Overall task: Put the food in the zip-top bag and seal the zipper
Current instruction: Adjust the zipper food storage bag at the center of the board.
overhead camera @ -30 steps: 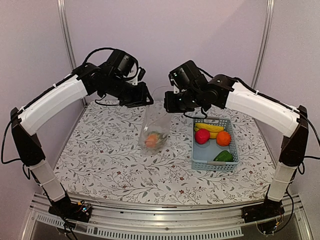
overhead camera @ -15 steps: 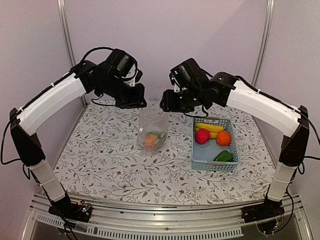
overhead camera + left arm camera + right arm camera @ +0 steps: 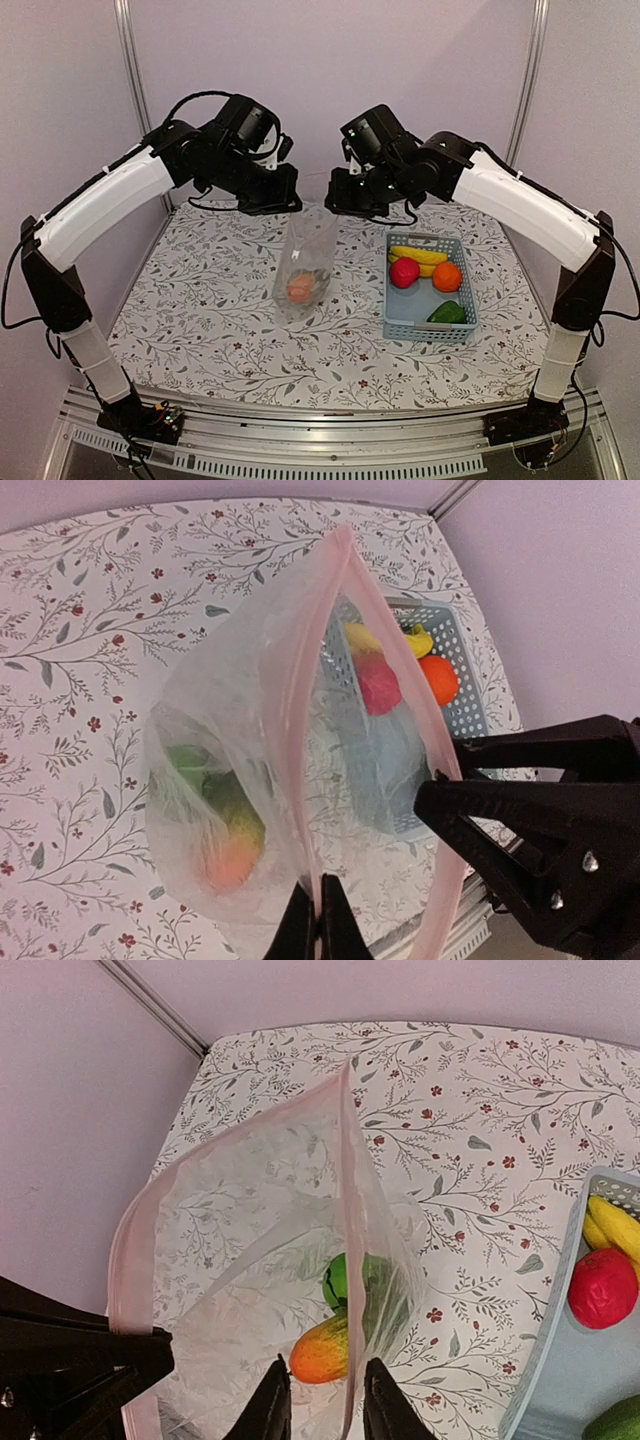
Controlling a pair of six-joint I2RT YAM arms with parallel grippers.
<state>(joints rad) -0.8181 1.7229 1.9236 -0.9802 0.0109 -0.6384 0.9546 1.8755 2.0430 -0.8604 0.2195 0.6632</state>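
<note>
The clear zip-top bag (image 3: pixel 306 255) hangs above the table with an orange-yellow piece (image 3: pixel 299 289) and a green piece (image 3: pixel 345 1278) of food inside. My left gripper (image 3: pixel 291 205) is shut on the pink zipper strip (image 3: pixel 300 740) at one side of the mouth, as the left wrist view (image 3: pixel 318 922) shows. My right gripper (image 3: pixel 337 205) is open, its fingers (image 3: pixel 270 1408) standing either side of the opposite rim (image 3: pixel 350 1260). The mouth is open but narrow. Yellow bananas (image 3: pixel 420 257), a red piece (image 3: pixel 404 272), an orange piece (image 3: pixel 447 277) and a green piece (image 3: pixel 447 312) lie in the basket.
The light-blue mesh basket (image 3: pixel 395 325) stands on the floral tablecloth to the right of the bag. A purple back wall with two metal posts (image 3: pixel 130 70) closes the far side. Both arms arch over the table's middle.
The bag's mouth has narrowed and risen slightly, and the bag hangs much as before. My right gripper has drawn up a little. My left gripper has shifted slightly right and closed on the strip.
</note>
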